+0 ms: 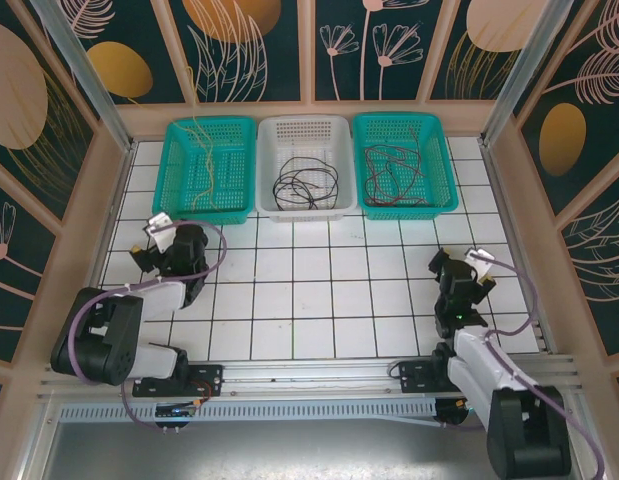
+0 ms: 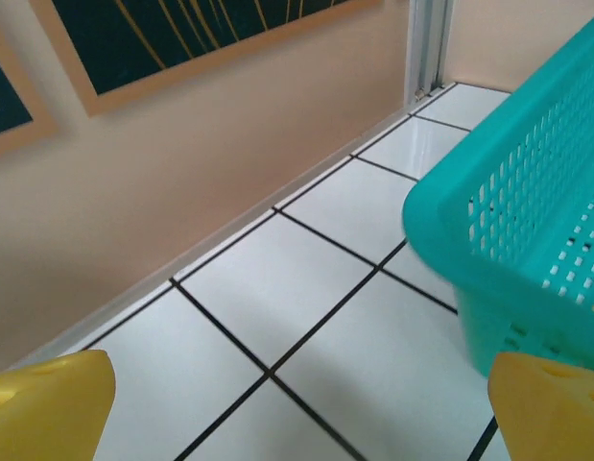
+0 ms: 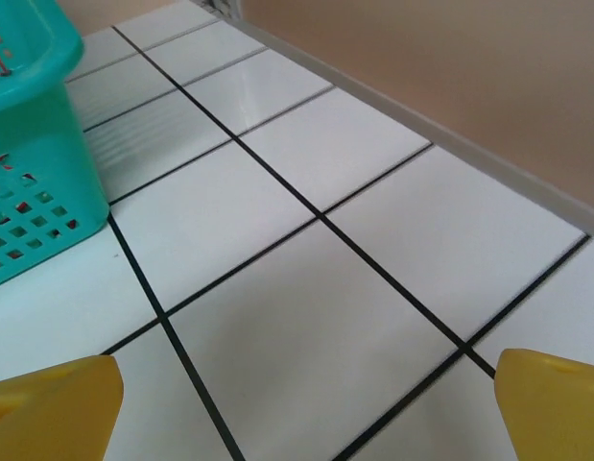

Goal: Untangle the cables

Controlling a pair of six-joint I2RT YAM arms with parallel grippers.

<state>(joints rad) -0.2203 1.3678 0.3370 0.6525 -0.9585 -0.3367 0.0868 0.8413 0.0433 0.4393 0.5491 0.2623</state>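
Three baskets [image 1: 307, 212] held yellow cable [image 1: 202, 160], black cable [image 1: 307, 183] and red cable [image 1: 394, 170] apart — sorting looked done, so your left gripper [image 2: 297, 408] and right gripper [image 3: 306, 413] were moving, clear, jaws spread, empty.

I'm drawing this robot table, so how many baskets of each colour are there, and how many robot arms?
Teal baskets: 2 (left teal basket, right teal basket)
White baskets: 1 (white basket)
Robot arms: 2 (left arm, right arm)
Total: 5
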